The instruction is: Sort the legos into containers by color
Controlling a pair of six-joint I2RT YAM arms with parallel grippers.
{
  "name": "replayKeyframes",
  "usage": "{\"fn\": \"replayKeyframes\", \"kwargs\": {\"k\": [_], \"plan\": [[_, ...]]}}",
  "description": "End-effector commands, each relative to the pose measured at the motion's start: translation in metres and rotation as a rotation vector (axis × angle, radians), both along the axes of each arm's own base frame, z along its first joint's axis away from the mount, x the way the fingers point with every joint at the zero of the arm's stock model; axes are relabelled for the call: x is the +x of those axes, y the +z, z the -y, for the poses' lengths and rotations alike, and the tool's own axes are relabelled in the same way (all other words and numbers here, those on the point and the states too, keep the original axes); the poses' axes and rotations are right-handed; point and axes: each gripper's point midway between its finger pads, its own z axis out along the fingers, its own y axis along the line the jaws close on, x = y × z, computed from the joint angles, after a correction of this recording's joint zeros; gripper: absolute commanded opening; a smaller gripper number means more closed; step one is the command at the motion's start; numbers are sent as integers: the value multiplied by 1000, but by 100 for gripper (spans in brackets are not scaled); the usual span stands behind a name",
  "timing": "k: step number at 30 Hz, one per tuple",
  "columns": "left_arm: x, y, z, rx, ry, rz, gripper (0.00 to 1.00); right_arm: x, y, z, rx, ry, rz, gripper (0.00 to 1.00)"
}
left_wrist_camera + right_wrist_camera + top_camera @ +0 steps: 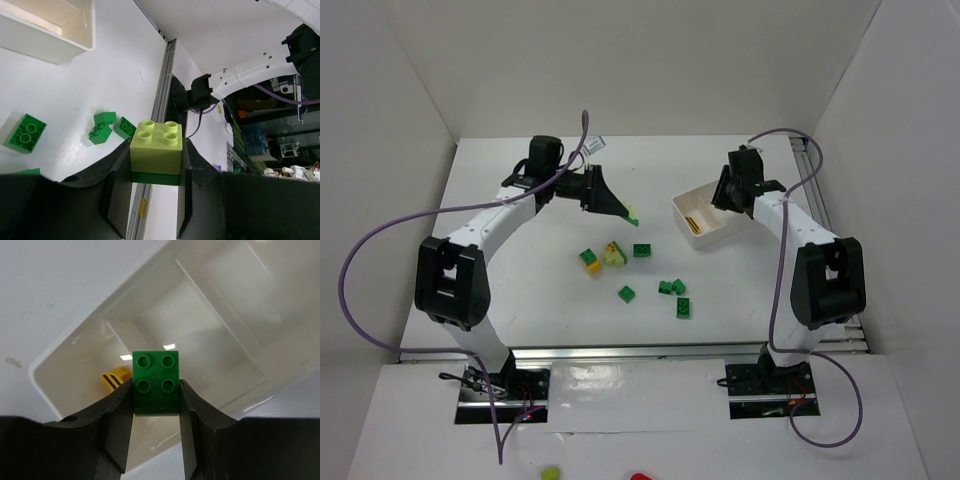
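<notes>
My left gripper [628,212] is shut on a pale yellow-green brick [156,145] stacked on a dark green one [155,178], held above the table left of the tray. My right gripper [724,200] is shut on a dark green brick [155,382] and holds it over the white divided tray [680,212]. An orange-yellow brick with black stripes [116,378] lies in the tray's near compartment. Several loose bricks lie mid-table: a green-and-yellow one [590,260], a pale yellow one [613,254] and dark green ones [642,250] [627,293] [671,287] [683,307].
The tray's corner [50,30] shows at the top left of the left wrist view, with green bricks [26,132] [102,127] below it. White walls enclose the table. A metal rail [640,352] runs along the near edge.
</notes>
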Motion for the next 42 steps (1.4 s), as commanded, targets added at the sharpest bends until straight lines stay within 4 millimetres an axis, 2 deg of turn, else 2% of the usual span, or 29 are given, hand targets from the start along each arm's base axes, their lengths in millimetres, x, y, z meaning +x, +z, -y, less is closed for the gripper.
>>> {"fn": "replayKeyframes", "kwargs": {"k": [1, 4, 5, 6, 7, 9, 10, 11, 12, 13, 14, 15, 17, 18, 19, 20, 21, 23, 24, 25, 26, 27, 29, 31, 34, 35, 37, 38, 42], "plan": [[7, 12, 4, -11, -9, 43, 0, 14, 1, 19, -68, -54, 22, 12], [7, 13, 8, -2, -3, 45, 0, 20, -5, 20, -76, -61, 17, 24], [7, 13, 8, -2, -3, 45, 0, 23, -7, 19, -76, -61, 14, 34], [10, 12, 8, -1, -3, 44, 0, 25, -5, 19, -74, -61, 26, 60], [10, 12, 8, -2, -1, 35, 0, 27, -3, 18, -72, -62, 35, 69], [11, 16, 9, -5, -1, 45, 0, 31, 2, 13, -50, -43, 53, 78], [13, 15, 9, -3, -1, 38, 0, 31, 2, 13, -50, -43, 53, 78], [13, 15, 9, -2, -1, 38, 0, 33, 11, 11, -41, -37, 67, 78], [14, 18, 9, -5, -1, 46, 0, 32, 23, 10, -30, -31, 92, 73], [14, 16, 10, -7, -9, 37, 0, 28, 28, 8, -20, -22, 103, 63], [14, 18, 10, -8, -9, 38, 0, 26, 35, 5, 0, -17, 121, 58], [14, 18, 10, -7, -11, 47, 0, 21, 50, 2, 23, 2, 159, 53], [14, 18, 10, -7, -11, 47, 0, 12, 56, -5, 62, 27, 171, 40], [14, 22, 10, -15, -20, 54, 0, 8, 61, -18, 103, 105, 181, 30], [12, 20, 11, -22, -35, 42, 0, -2, 72, -36, 171, 190, 198, 28], [11, 25, 11, -35, -52, 51, 0, -3, 78, -35, 164, 199, 213, 28], [10, 23, 11, -41, -65, 38, 0, -15, 81, -54, 229, 300, 203, 28], [8, 30, 12, -65, -101, 60, 0, -32, 99, -79, 328, 455, 229, 30], [5, 30, 11, -70, -114, 56, 0, -39, 108, -88, 364, 511, 244, 34], [4, 32, 12, -83, -136, 65, 0, -44, 110, -94, 391, 550, 238, 45], [0, 33, 14, -90, -155, 63, 0, -50, 115, -99, 414, 586, 243, 49], [-1, 36, 14, -95, -163, 60, 0, -58, 132, -113, 457, 670, 266, 53], [-1, 36, 18, -95, -172, 60, 0, -60, 139, -127, 500, 744, 259, 61], [2, 35, 19, -95, -172, 61, 0, -73, 144, -144, 549, 841, 230, 63], [-1, 41, 26, -105, -200, 75, 0, -81, 149, -163, 589, 944, 218, 72], [2, 39, 27, -105, -200, 72, 0, -78, 145, -165, 590, 958, 211, 73], [4, 39, 27, -104, -199, 63, 0, -84, 154, -175, 618, 1034, 219, 75], [3, 35, 31, -102, -208, 52, 0, -85, 151, -181, 631, 1068, 207, 75], [6, 38, 32, -104, -207, 54, 0, -86, 158, -184, 655, 1106, 205, 75]]}}
